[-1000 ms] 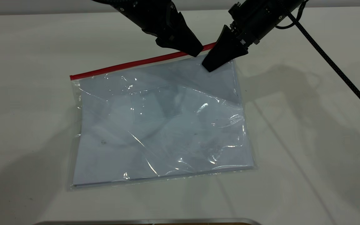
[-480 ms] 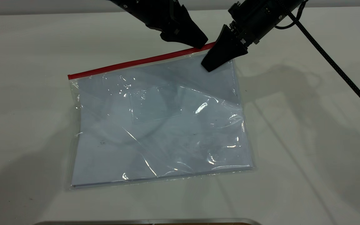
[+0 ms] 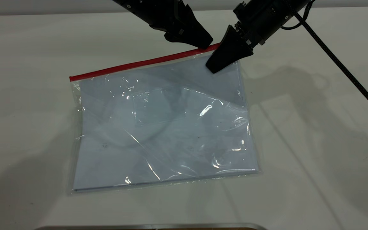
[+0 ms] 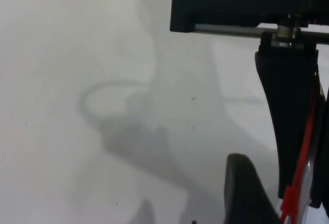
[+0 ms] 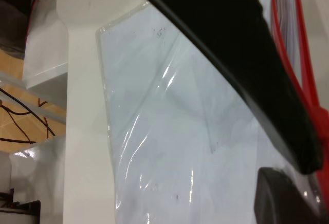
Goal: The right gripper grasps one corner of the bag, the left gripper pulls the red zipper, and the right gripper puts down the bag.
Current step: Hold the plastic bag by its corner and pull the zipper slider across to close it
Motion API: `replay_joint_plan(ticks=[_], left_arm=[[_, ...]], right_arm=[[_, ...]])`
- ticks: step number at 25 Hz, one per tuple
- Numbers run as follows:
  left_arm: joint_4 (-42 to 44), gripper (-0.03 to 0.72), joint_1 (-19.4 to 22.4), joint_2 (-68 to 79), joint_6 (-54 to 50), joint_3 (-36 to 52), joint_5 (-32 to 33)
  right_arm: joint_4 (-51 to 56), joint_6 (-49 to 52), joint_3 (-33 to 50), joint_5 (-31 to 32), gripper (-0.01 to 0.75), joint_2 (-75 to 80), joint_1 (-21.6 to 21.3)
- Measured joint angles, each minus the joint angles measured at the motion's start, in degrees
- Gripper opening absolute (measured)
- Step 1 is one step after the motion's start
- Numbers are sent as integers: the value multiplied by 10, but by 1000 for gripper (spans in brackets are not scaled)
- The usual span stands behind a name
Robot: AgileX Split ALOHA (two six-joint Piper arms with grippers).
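While the bag (image 3: pixel 163 127) lies on the white desk (image 3: pixel 315 143), with white paper showing through its clear plastic, both hands meet at its raised far right corner. The right hand (image 3: pixel 217 65) comes down from beyond the bag and is clamped on that corner, its dark fingers closed over the plastic just below the red zipper (image 3: pixel 139 64). The left hand (image 3: pixel 203 43) sits right beside it, at the right end of the zipper, its tip touching the red strip; whether its fingers are apart or together cannot be told. The zipper runs along the bag's far edge.
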Motion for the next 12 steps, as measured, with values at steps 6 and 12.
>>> replay_joint_plan(ticks=[6,12], left_arm=[[-14,416,0,15,9,0,-2],[-37,310,0,16,22,0,-2]], right_arm=[[0,0,0,0,34,0,0],[0,0,0,2,34,0,0]])
